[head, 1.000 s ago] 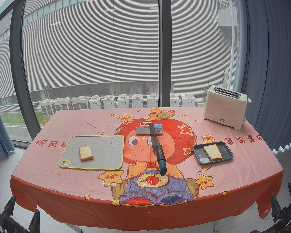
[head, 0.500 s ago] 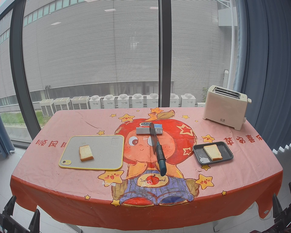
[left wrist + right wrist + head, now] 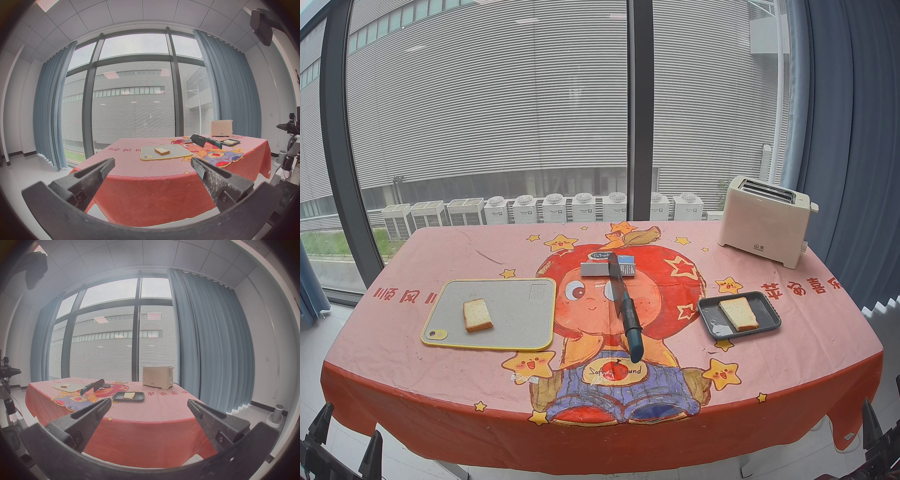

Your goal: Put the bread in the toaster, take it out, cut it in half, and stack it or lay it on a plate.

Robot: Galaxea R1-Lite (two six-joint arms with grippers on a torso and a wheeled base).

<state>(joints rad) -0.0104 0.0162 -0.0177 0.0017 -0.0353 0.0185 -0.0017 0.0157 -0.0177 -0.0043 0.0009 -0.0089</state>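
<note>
No visible displacement of any counter item since the earlier frames.

Small tan piece of bread (image 3: 477, 314) on grey, yellow-rimmed cutting board (image 3: 519, 312) at 9 o'clock of pink cartoon-print counter (image 3: 425, 369). Second tan piece in dark rectangular plate (image 3: 767, 310) at 3 o'clock. Cream two-slot toaster (image 3: 765, 220) at 1 o'clock, slots apparently empty. Dark-bladed knife with teal handle (image 3: 626, 306) at centre, blade propped on grey block rest (image 3: 594, 269).

Off the near edge at 7 and 5 o'clock, left gripper (image 3: 152, 164) and right gripper (image 3: 149, 405), jaws of both wide apart, holding nothing.

Judged stage: work apparently not yet begun, bread looks untoasted. Remaining: toasting the bread, taking it out, cutting it, stacking or plating it.

Writing: red characters on the cloth at 9 and 3 o'clock, small dark mark on the toaster front, labels on the rest and the cartoon's bib. None transcribed.
</note>
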